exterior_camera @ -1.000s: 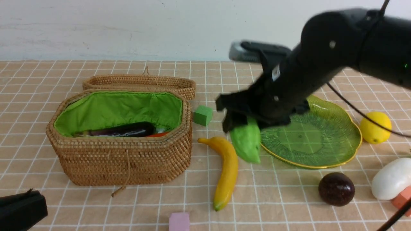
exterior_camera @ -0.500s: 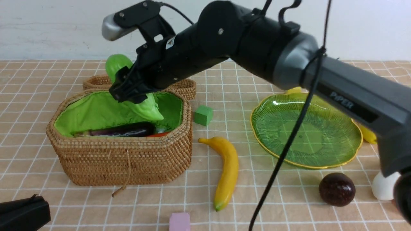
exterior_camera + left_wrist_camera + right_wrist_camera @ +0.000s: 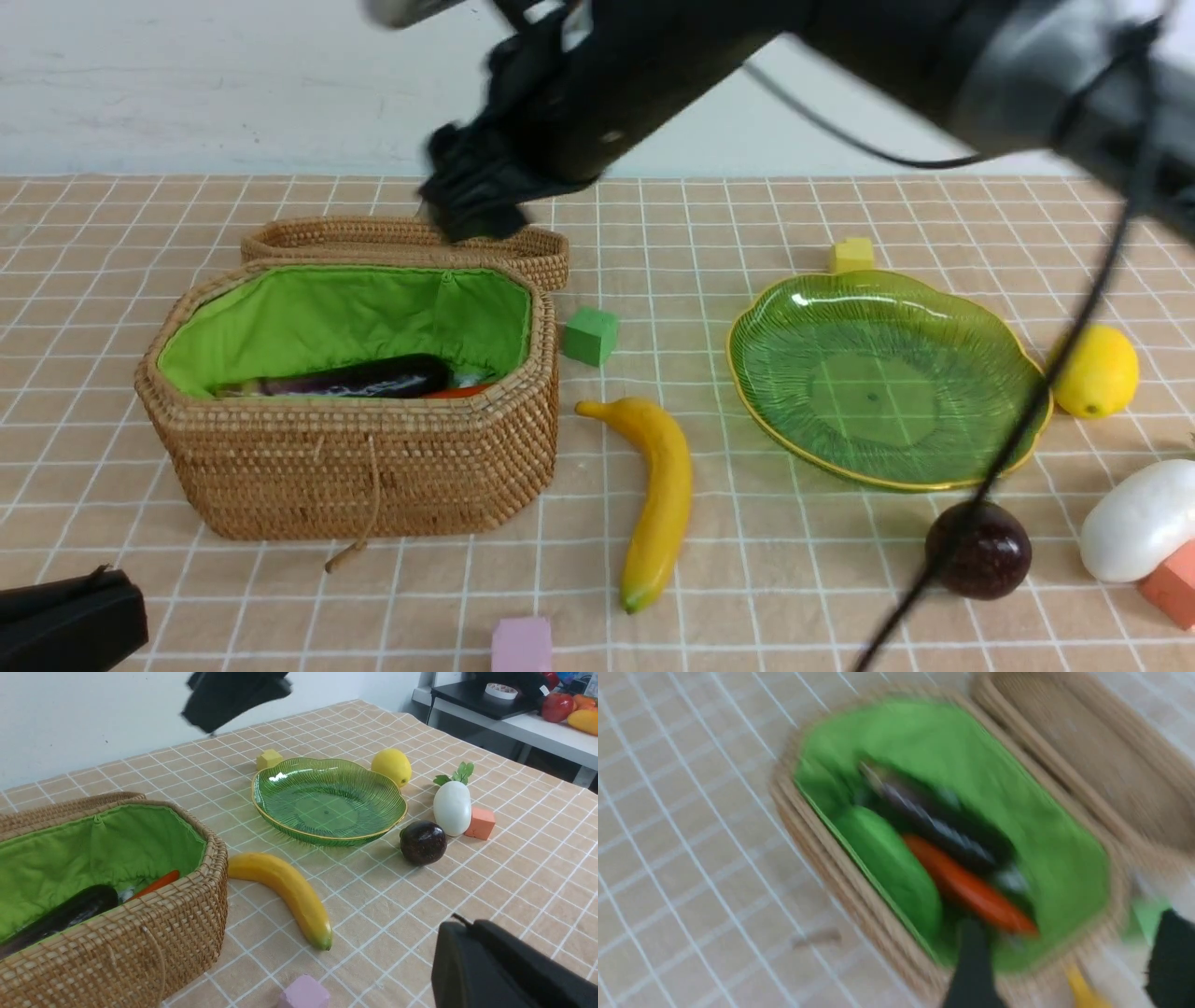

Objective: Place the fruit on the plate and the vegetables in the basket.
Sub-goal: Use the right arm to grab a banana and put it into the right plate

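Gourd (image 3: 887, 868) now inside basket (image 3: 373, 467)

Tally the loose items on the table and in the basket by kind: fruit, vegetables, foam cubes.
Fruit: 3 (banana, lemon, maroon fruit)
Vegetables: 4 (aubergine, carrot, gourd, radish)
Foam cubes: 4 (green cube, yellow cube, pink cube, orange cube)
Total: 11
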Robot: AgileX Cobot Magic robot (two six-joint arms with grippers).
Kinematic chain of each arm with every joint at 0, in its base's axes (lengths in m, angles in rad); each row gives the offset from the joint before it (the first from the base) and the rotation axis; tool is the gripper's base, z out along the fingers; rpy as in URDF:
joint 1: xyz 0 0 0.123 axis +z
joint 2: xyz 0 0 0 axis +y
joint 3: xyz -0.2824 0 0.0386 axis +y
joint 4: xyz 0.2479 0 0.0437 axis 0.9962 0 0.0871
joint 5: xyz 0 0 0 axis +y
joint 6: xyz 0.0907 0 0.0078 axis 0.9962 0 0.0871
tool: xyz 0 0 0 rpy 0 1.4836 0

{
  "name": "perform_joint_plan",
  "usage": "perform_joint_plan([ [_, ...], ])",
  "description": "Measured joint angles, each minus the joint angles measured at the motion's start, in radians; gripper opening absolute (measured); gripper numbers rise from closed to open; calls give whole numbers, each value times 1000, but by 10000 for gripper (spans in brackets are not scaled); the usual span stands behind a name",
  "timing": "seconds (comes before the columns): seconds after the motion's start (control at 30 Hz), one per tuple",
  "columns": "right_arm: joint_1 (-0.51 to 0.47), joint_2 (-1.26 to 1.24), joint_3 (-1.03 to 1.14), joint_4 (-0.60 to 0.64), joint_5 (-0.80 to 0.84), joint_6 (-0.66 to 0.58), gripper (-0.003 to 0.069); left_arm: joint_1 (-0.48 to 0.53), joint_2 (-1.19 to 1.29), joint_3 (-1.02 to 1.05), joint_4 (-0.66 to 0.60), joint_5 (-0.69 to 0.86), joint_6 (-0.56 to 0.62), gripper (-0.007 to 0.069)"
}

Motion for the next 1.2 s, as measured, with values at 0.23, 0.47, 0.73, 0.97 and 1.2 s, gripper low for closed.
perform_joint_plan([
  [0.23,-59,24,201,-138,110,360,196,0,0,0,0,-3,0,-13],
  [0.47,-90,160,351,-92,-78,488,429,0,0,0,0,-5,0,-13],
  [0.73,-142,285,349,-10,-165,474,482,0,0,0,0,-5,0,-13],
  [0.97,-144,287,334,-8,-150,433,310,0,0,0,-1,-5,0,-13],
  [1.2,-168,185,173,-46,52,401,315,0,0,0,-1,-11,0,-13],
])
